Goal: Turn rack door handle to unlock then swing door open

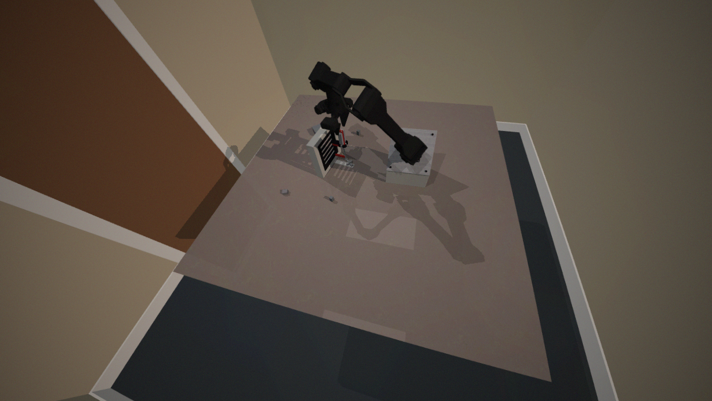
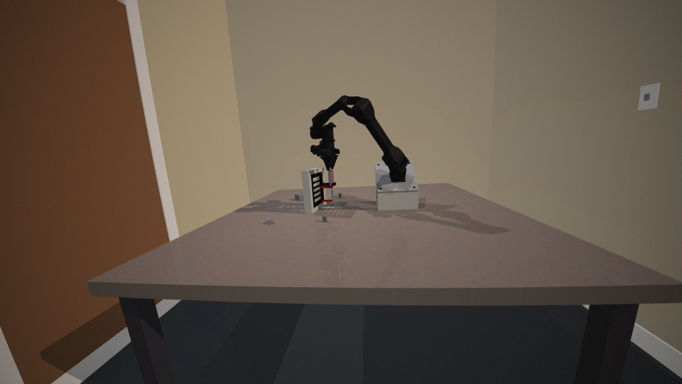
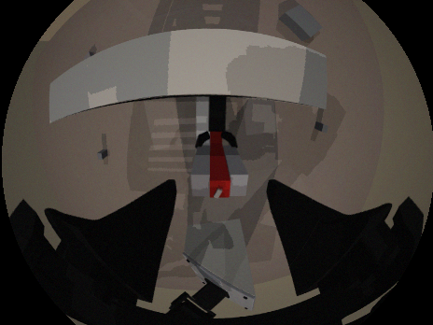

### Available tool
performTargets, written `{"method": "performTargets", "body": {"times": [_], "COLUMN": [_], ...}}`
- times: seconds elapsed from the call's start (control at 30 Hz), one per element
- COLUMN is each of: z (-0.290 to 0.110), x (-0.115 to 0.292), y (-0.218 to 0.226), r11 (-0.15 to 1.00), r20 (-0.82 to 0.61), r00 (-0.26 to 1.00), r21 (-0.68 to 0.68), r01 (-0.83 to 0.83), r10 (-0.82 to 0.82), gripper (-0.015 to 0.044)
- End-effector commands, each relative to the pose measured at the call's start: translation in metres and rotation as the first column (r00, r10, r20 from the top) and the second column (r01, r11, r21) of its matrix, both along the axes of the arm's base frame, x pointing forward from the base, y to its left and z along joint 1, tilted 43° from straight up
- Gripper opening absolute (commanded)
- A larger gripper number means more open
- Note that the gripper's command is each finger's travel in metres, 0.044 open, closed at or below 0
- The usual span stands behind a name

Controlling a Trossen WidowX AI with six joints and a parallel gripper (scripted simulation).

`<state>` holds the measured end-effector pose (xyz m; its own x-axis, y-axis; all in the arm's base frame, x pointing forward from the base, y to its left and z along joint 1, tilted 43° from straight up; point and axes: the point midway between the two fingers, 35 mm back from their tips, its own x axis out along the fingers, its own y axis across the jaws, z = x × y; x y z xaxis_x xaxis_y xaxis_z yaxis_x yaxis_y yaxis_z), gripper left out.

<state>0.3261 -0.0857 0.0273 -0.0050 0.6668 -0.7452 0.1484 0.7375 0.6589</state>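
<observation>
Red-and-grey upright handle [image 1: 341,131] [image 2: 331,186] [image 3: 219,173], below open claw [image 1: 340,125] [image 2: 330,168] [image 3: 222,187], between its fingertips in wrist view

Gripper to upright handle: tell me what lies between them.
Nothing visible: the wrist view shows the open tool over the upright handle, no object between.

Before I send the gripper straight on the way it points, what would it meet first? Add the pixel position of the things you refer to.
Probably the upright handle [image 1: 342,138] [image 2: 330,177] [image 3: 218,163]: the open gripper [image 1: 343,124] [image 2: 330,168] [image 3: 222,187] points down at it, and its top lines up between the jaws. How much gap remains is unclear.
</observation>
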Motion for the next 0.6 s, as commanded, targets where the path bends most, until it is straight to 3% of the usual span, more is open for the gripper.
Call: {"method": "performTargets", "body": {"times": [0.0, 0.57], "z": [-0.005, -0.025], "x": [-0.002, -0.001], "y": [0.005, 0.024], "r11": [1.0, 1.0], "r20": [-0.009, -0.002], "r00": [1.0, 1.0], "r21": [0.009, 0.013], "r01": [0.005, 0.006], "r10": [-0.005, -0.006], "gripper": [0.0294, 0.0294]}}
